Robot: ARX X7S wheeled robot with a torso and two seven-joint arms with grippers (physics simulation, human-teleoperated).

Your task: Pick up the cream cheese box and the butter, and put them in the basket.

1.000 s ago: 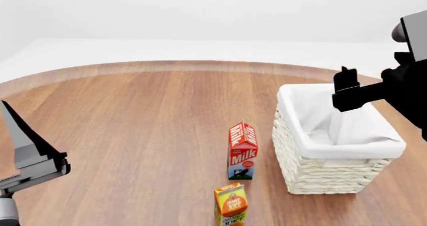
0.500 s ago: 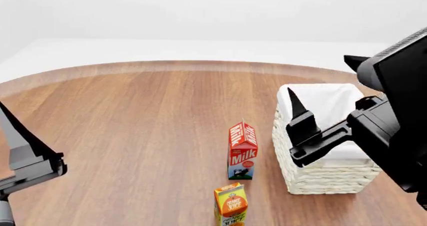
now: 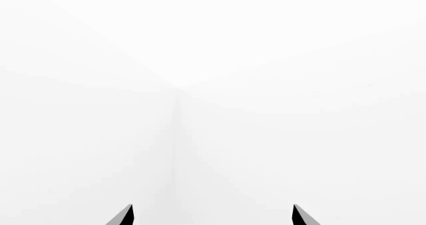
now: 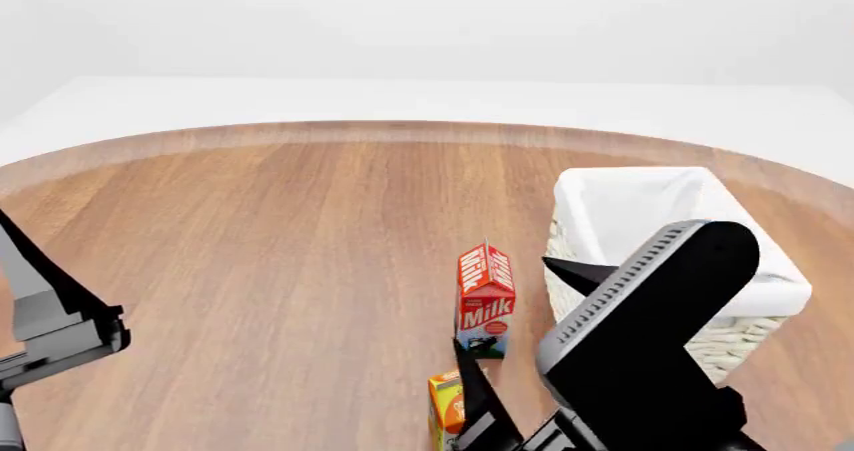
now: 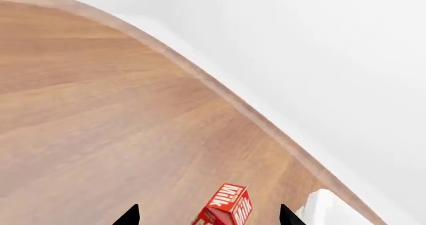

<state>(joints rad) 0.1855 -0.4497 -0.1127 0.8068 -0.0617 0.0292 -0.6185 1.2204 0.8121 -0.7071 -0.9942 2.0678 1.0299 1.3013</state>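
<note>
Black right pincer [image 4: 514, 391] hangs nearest, prongs spread wide and empty, just before the milk carton [image 4: 486, 299]; the left pincer [image 3: 213, 216] also gapes, facing blank wall. Beyond, right, sits the basket [image 4: 787, 293]; cream cheese box and butter are nowhere visible, so direction and axis cannot be told.

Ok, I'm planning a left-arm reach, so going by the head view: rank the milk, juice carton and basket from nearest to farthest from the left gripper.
From the left gripper, at the view's left edge:
1. Juice carton, front centre, and milk, just behind it: too close to call.
2. Basket, at the right, past both cartons: clearly farthest.
</note>
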